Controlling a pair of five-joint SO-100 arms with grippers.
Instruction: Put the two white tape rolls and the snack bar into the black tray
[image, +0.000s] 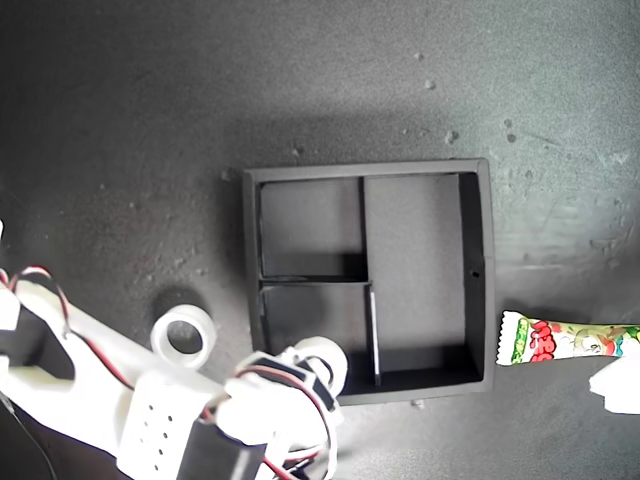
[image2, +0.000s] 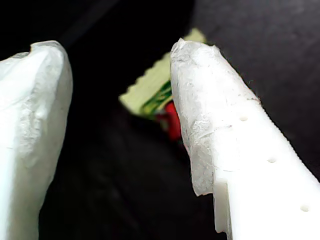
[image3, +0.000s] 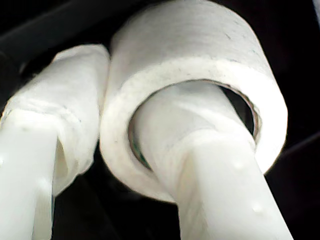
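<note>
Held roll: my second gripper is clamped on it, one finger through the centre hole, the other finger pressed on the outer wall. In the exterior view this roll sits at the tray's near rim, by the lower small compartment.

Risk, held roll: the grip takes only one wall of the ring, so I judge the roll could pivot on the inner finger and swing. It could catch the tray rim if carried low, or land half on the rim if let go too soon.

Second roll: flat on the table, free, beside my second arm and well outside the jaws. A sweep of that arm could knock it away.

Bar: ahead of my first gripper, beyond the fingertips, seen through the gap. The jaws stand apart and hold nothing. Only its crimped end and some red print show. In the exterior view the bar lies on the table outside the tray, just beside its wall.

Risk, bar: the wrapper looks flat and slick. A shallow pinch on the crimped end could slip or drag it rather than lift it.

Tray: all compartments hold nothing yet; no task item is in.
</note>
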